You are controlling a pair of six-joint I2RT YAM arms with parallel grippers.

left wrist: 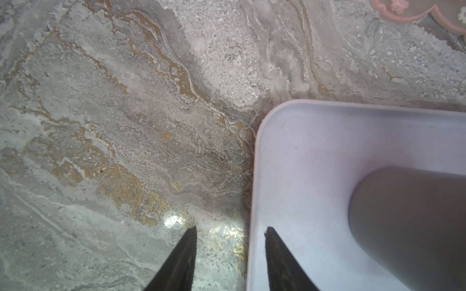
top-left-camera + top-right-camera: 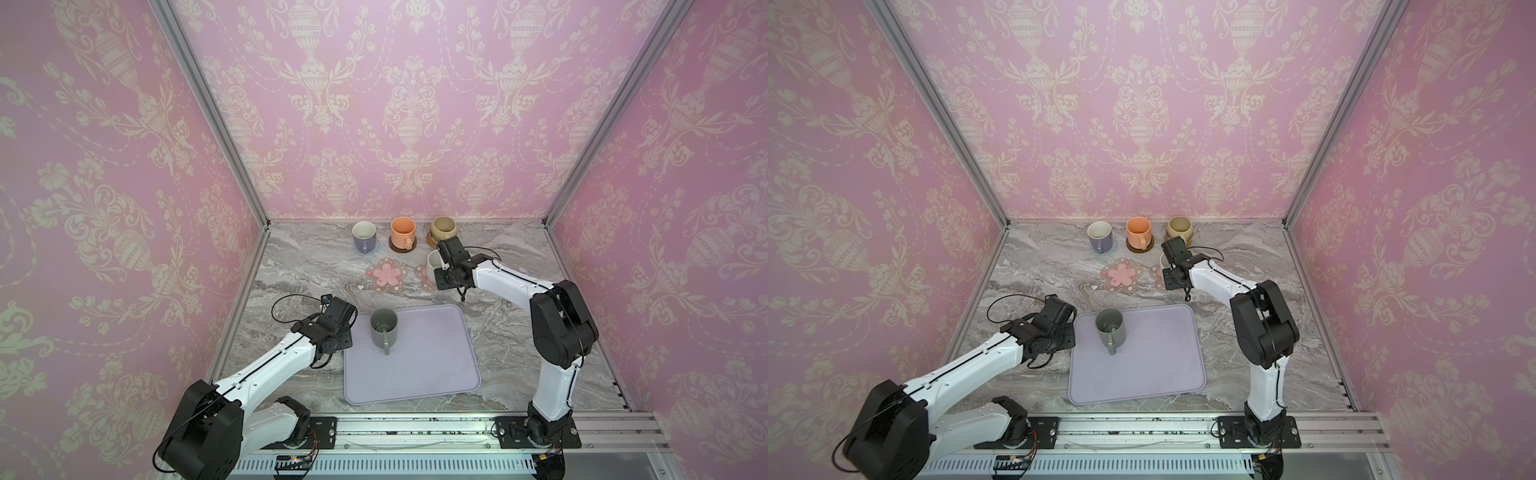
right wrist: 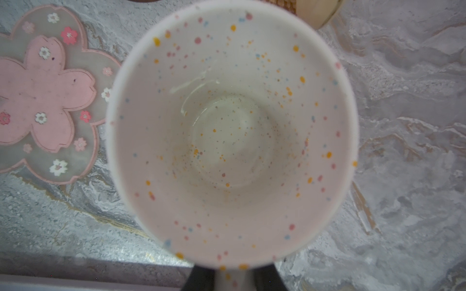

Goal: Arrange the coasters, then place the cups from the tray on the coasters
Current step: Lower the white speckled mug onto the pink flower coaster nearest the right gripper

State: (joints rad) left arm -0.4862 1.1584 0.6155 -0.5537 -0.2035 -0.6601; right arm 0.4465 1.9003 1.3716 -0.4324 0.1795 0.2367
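Lavender mug point(image 2: 363, 236), orange-peach mug point(image 2: 403, 232) and beige rounded mug point(image 2: 444, 229) already stand on round coasters point(image 2: 393, 247) at the back. Your right gripper point(image 3: 233, 274) is clamped on the white speckled mug point(image 3: 227, 131) at a partly hidden pink flower-shaped coaster point(image 2: 424, 281). I can't tell whether the mug has touched down. The dark grey mug point(image 2: 383, 326) waits on the lavender-grey tray point(image 2: 432, 361), with your left gripper point(image 1: 231, 228) apart and empty at its corner.
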